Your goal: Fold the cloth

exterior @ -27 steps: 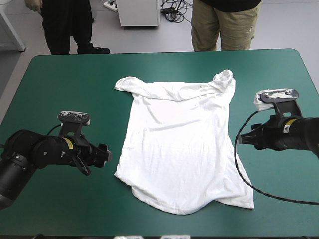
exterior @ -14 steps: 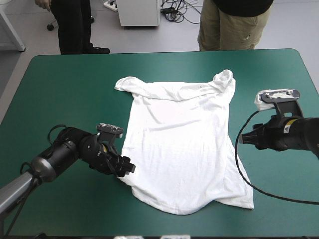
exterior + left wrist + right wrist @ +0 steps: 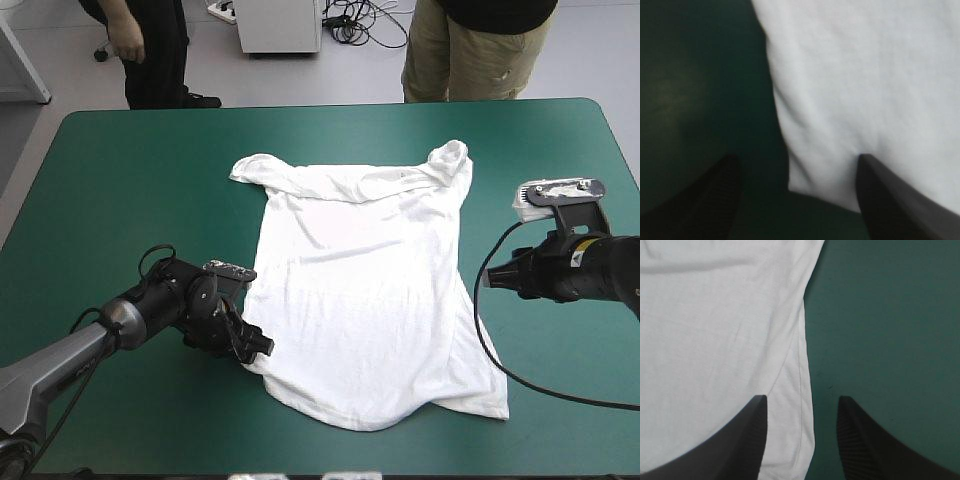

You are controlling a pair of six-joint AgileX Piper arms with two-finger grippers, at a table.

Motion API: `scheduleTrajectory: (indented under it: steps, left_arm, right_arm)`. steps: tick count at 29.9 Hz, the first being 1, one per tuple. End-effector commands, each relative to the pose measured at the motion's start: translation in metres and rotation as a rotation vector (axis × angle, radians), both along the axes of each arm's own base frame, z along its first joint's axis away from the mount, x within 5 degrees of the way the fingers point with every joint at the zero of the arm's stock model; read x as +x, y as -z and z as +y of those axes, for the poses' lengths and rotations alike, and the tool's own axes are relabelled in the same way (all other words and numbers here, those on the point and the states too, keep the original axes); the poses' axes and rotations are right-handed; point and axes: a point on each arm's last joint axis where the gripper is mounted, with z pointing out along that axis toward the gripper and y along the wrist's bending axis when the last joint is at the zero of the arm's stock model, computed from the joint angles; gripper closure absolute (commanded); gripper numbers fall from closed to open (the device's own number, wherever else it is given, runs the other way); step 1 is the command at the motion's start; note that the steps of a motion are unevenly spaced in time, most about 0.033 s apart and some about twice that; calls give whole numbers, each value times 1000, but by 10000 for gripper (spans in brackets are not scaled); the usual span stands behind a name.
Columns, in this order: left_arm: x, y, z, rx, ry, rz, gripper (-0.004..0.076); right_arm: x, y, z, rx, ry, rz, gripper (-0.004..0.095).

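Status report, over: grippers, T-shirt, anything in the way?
Left gripper open, at near left corner of T-shirt. Right gripper open, over its right edge. T-shirt spread flat, unfolded. Nothing in the way.

High view: you have bright, even light from overhead. The teal-green cover shows no glare, and the T-shirt at centre frame reads near white, with only pale grey in its folds. Shadows are faint and stay close under its lower hem. Left wrist view: dim. The cover beside the cloth is almost black, and you see the cloth's edge and the black fingers of the left gripper blurred. Right wrist view: bright and evenly lit, with the weave and hem seam legible.
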Motion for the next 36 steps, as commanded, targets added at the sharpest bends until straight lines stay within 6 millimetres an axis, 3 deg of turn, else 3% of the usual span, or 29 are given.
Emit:
scheduleTrajectory:
  steps: [1, 7, 11, 17, 27, 36]
  left_arm:
    - [-7, 2, -3, -50, 11, 22, 350]
    - [-12, 2, -11, -106, 53, 41, 727]
    - [-12, 2, -14, -113, 61, 26, 733]
    - [-12, 2, -14, -110, 68, 24, 733]
    - [-10, 2, -14, -115, 67, 2, 733]
    - [-10, 2, -14, -115, 67, 2, 733]
  right_arm:
    - [-3, -11, -1, 12, -1, -62, 494]
    - [-2, -9, -1, 9, -1, -43, 495]
    - [3, 0, 1, -11, -14, 0, 483]
    - [8, 45, 8, 24, -4, 181, 343]
    - [-1, 120, 7, 24, 39, 344, 382]
    - [-12, 166, 8, 52, 60, 426, 414]
